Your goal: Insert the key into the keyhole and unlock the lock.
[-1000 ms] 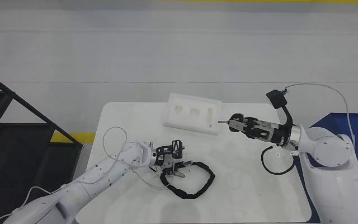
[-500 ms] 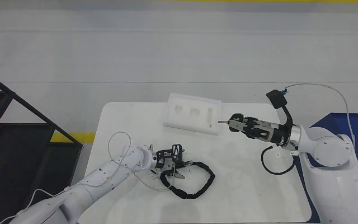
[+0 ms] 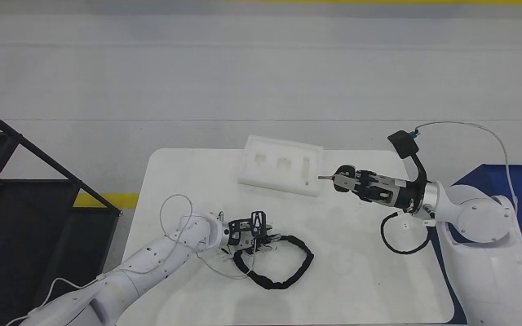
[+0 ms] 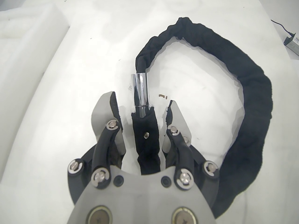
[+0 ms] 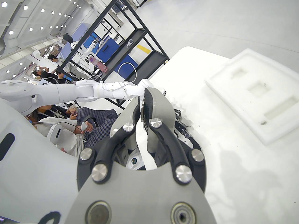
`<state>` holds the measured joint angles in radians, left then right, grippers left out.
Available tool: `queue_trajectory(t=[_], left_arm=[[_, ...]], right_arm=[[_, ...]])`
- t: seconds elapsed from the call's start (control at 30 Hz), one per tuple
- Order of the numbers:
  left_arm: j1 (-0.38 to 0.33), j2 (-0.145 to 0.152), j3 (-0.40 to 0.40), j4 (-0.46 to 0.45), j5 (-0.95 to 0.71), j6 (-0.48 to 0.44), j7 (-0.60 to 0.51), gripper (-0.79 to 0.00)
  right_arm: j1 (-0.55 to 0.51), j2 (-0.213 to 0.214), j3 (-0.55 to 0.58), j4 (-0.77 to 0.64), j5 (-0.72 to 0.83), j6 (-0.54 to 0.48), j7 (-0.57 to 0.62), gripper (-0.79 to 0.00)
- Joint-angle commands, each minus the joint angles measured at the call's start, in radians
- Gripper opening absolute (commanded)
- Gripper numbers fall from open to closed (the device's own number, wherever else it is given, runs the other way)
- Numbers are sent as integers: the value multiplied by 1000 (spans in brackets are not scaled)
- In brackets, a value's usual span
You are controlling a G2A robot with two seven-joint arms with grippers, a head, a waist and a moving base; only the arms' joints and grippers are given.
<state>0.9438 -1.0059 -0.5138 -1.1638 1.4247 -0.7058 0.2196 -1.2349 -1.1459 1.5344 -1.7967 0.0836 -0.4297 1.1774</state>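
The black fabric-sleeved chain lock, judged limp yet heavy, is seen near the middle of the table's front, its stiff chrome-tipped end, the likeliest hold, straddled by the spread left gripper, the small metal key being pinched in the right gripper.

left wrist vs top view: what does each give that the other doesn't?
Left wrist view: close detail. The chrome cylinder meets the black lock end, which lies between the open fingers of the left gripper and touches neither pad.
Top view: the right gripper, shut on the key, beside the foam tray and well apart from the lock.
Both: the black sleeved chain looped on the white table, with the left gripper at its lock end.
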Motion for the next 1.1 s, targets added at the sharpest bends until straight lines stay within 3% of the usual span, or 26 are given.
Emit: queue_trajectory(t=[0.0,0.13,0.2,0.23,0.27,0.3,0.4,0.73,1.07], left_arm=[[-1,-5,1,8,1,-2,2,-354],[-2,-16,6,21,10,-10,4,-388],[-3,-21,9,28,14,-17,6,-345],[-4,-24,10,32,16,-19,5,-376],[-5,-27,10,36,17,-22,6,-443],[-5,-29,10,42,16,-24,5,-462],[-8,-37,9,58,11,-30,3,-782],[-23,-54,-13,77,-13,-43,12,-785],[-36,-38,-78,26,-13,-138,171,-785]], right_arm=[[0,0,0,0,0,0,0,-785],[0,0,0,0,0,0,0,-785],[0,0,0,0,0,0,0,-785],[0,0,0,0,0,0,0,-785],[0,0,0,0,0,0,0,-785],[0,0,0,0,0,0,0,-785],[0,0,0,0,0,0,0,-785],[0,0,0,0,0,0,0,-785],[0,0,0,0,0,0,0,-785]])
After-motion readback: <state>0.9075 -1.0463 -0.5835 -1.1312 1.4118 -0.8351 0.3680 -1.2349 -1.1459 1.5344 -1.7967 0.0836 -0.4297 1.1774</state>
